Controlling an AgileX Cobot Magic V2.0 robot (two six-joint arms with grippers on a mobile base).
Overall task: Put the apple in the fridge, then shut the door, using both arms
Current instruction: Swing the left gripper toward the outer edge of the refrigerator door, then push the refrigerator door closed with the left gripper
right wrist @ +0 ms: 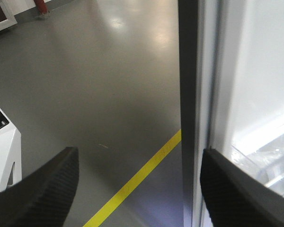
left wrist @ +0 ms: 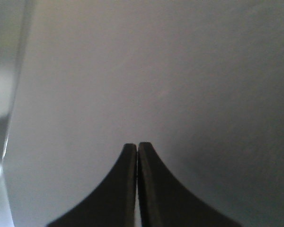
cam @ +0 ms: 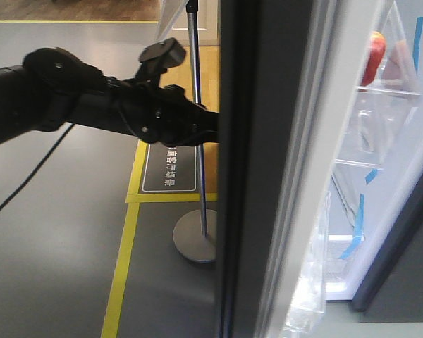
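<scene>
**Two hands at the door, apple inside the fridge**

One apple (cam: 373, 56), red and glossy, sits high in the fridge (cam: 409, 211) at about one o'clock in the front view. It rests against the white interior just above a clear ledge; whether that is a shelf or a bin I cannot tell. Strips of blue tape (cam: 417, 35) run down the lining beside and below it.

The door (cam: 268, 176) stands ajar, edge-on to the front camera, its dark outer face at the centre and its white lining with clear bins at three o'clock.

My left arm (cam: 92, 105) reaches across from nine o'clock and disappears behind the door's dark edge. My left hand (left wrist: 137, 150) has its fingers (left wrist: 123, 189) pressed together with nothing between them, pointed at a flat grey surface that fills the wrist view; I cannot tell whether they touch it.

My right hand (right wrist: 139, 156) is spread wide and empty, fingers (right wrist: 42, 189) at eight and four o'clock in its view. Between them lie the grey floor (right wrist: 85, 85), a yellow line (right wrist: 137, 182), and the door's dark edge running from twelve to six o'clock.

A post (cam: 195, 141) on a round base stands on the floor beyond my left arm.
</scene>
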